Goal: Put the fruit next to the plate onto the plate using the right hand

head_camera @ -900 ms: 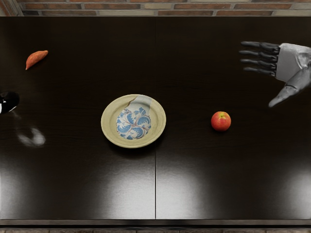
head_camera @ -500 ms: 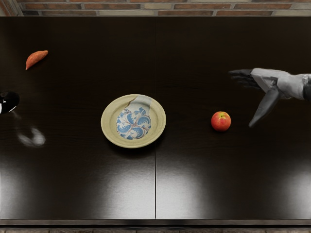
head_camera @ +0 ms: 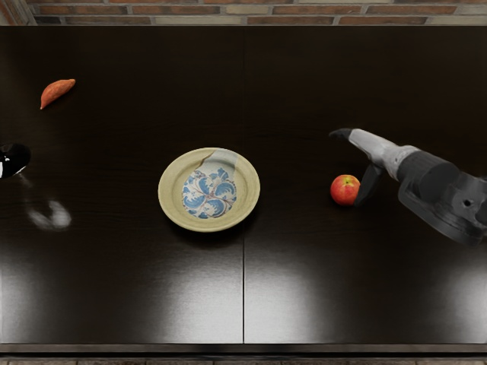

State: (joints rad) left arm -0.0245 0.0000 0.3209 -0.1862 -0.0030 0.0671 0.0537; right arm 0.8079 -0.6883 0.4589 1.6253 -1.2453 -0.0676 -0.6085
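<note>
Fingers [head_camera: 344, 134]: those of the right hand [head_camera: 378, 152] are stretched out straight and close together, pointing left; the thumb [head_camera: 370, 185] is splayed down from them; they pinch nothing.
Bench [head_camera: 243, 289]: dark and glossy, with a seam down the middle.
Apple [head_camera: 345, 189]: red, on the bench, just left of the thumb and below the stretched fingers; whether the thumb touches it cannot be told.
Plate [head_camera: 169, 190]: cream rim, blue pattern, at the bench's middle, well left of the apple, nothing on it.
Left hand [head_camera: 11, 160]: a dark tip at the left edge; its state cannot be told.
Sweet potato [head_camera: 57, 92]: orange, far left.
Brick wall [head_camera: 243, 11]: beyond the far edge.
</note>
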